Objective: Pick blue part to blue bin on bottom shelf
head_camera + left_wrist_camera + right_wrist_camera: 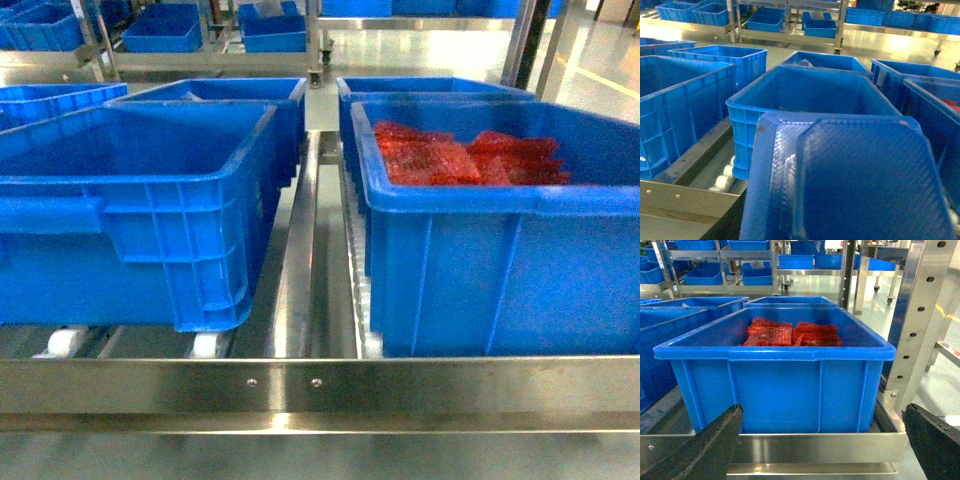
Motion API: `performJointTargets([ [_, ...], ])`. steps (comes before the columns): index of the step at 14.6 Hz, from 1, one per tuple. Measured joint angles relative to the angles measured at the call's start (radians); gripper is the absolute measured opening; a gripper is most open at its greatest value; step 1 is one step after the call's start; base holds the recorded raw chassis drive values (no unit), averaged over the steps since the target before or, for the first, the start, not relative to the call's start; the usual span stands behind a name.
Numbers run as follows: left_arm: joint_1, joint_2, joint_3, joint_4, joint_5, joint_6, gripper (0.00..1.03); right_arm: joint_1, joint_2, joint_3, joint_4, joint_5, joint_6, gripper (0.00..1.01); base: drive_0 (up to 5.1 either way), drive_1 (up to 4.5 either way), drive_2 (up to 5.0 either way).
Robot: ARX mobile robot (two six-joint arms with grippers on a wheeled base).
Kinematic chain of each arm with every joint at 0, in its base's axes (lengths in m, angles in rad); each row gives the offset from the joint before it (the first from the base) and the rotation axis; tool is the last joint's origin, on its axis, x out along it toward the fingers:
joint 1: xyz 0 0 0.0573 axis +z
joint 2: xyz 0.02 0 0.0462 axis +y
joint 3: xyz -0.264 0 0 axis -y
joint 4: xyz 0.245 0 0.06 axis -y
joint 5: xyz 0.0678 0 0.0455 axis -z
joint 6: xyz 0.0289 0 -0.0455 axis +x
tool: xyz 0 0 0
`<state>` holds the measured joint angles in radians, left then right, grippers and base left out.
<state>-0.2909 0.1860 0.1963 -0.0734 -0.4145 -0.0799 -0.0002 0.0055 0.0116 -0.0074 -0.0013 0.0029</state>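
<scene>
Blue part [850, 180] fills left wrist view, held before the empty bin [805, 100] at the shelf's [320, 385] front rail. Left claw hidden, grip can't tell. Right claw [822, 445] spread wide, level, facing the red-parts bin [775, 385]; narrow rail gap between bins.

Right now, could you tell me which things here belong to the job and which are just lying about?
Job: the blue part; the empty blue bin just beyond it; the bottom shelf with its rollers.
Lying about: the front bin of red parts; the rear blue bins; the racks across the aisle.
</scene>
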Motion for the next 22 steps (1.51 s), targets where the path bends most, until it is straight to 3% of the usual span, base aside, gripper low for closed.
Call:
performJointTargets([
  [11,0.0,0.0,0.0,0.005,0.002,0.0,0.43,0.0,0.0,0.0,0.002,0.002,0.0,0.98,0.0,0.0,0.0],
  [22,0.0,-0.001,0.0,0.007,0.003,0.0,0.43,0.0,0.0,0.0,0.005,0.002,0.0,0.98,0.0,4.25,-4.2],
])
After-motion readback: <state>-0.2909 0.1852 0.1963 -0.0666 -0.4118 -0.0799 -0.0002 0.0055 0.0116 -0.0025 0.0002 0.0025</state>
